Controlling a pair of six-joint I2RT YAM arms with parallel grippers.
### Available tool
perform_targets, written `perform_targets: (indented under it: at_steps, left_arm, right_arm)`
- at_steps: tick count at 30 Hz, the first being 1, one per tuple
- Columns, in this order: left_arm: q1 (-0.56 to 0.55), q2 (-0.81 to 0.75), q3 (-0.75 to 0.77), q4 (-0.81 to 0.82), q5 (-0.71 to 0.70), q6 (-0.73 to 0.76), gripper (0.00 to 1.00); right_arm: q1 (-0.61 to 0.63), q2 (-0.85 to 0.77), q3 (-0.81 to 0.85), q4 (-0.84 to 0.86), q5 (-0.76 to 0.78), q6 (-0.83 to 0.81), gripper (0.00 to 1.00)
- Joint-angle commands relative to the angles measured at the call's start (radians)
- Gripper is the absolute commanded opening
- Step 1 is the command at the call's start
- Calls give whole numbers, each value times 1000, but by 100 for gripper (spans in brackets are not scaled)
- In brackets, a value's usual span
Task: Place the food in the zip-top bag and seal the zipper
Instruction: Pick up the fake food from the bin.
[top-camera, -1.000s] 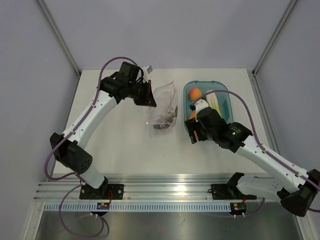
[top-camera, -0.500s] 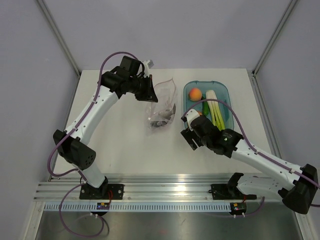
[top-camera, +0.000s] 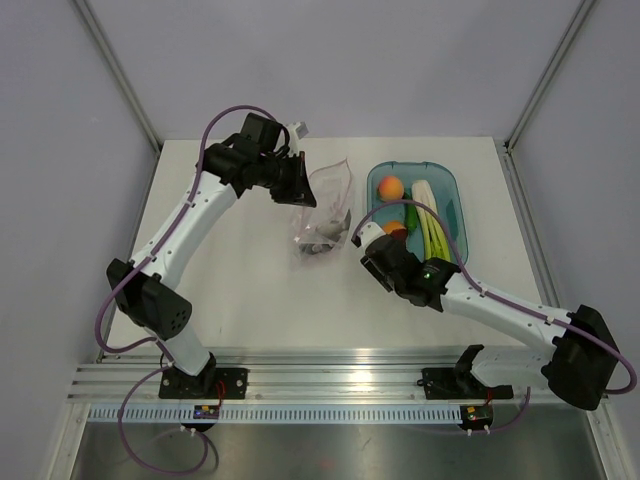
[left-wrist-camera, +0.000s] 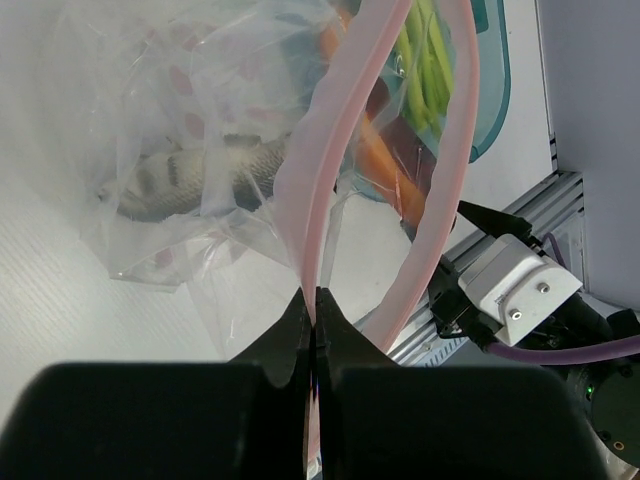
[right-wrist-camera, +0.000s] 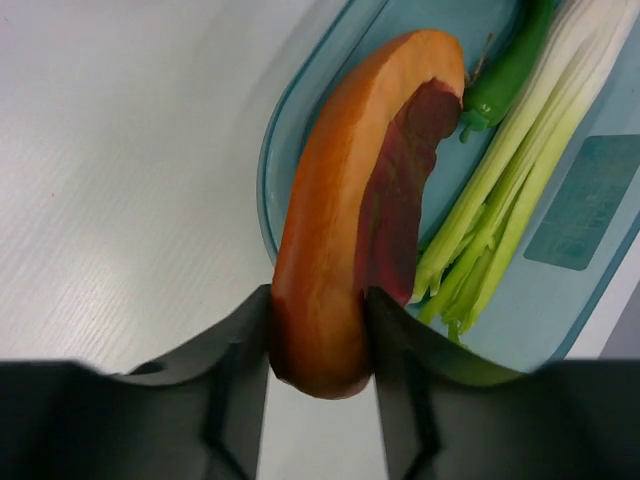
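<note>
The left gripper (left-wrist-camera: 313, 322) has its jaws closed together on one lip of the zipper (left-wrist-camera: 335, 150), pinching the pinkish-red strip between the tips. The zip-top bag (top-camera: 326, 208) hangs from this grip with its lower part resting on the counter (top-camera: 240, 290), to the left of the teal tray (top-camera: 452, 185). In the left wrist view the two zipper lips stand apart and form an open loop, so the mouth is unsealed. A grey, dark-banded item (left-wrist-camera: 185, 180) lies inside the bag against the clear film.

The right gripper (right-wrist-camera: 318, 345) has its jaws clamped on the near end of the orange-and-red wedge (right-wrist-camera: 360, 210), one jaw on the orange outer face and one on the red inner face. The wedge extends away from the jaws across the near left rim of the tray (right-wrist-camera: 300, 115). Whether the wedge touches the tray cannot be determined. In the top view the right gripper (top-camera: 378, 242) sits at the tray's near left corner, between the tray and the bag and apart from the bag.

Inside the tray, the light green stalks (right-wrist-camera: 505, 200) lie lengthwise just beside the wedge. The dark green chili (right-wrist-camera: 512, 62) lies between them and the wedge's far end, its stem end near the wedge tip. The round orange peach (top-camera: 390, 187) rests at the far left end of the tray.
</note>
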Motion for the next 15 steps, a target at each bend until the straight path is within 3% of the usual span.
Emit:
perform_targets:
  at_steps: [1, 3, 6, 10, 15]
  left_arm:
    - [5, -17, -4, 46, 35, -5, 0]
    - [5, -20, -7, 45, 34, -5, 0]
    - [5, -29, -11, 48, 23, -8, 0]
    - [7, -38, -1, 45, -32, -3, 0]
    - [7, -37, 74, 16, -187, 18, 0]
  right_arm:
    - [6, 11, -4, 67, 90, 10, 42]
    - [4, -3, -2, 62, 125, 24, 16]
    - [-2, -76, 24, 31, 156, 61, 0]
    - [-5, -222, 155, -92, 205, 132, 0]
    - [-14, -285, 381, -287, 200, 263, 0]
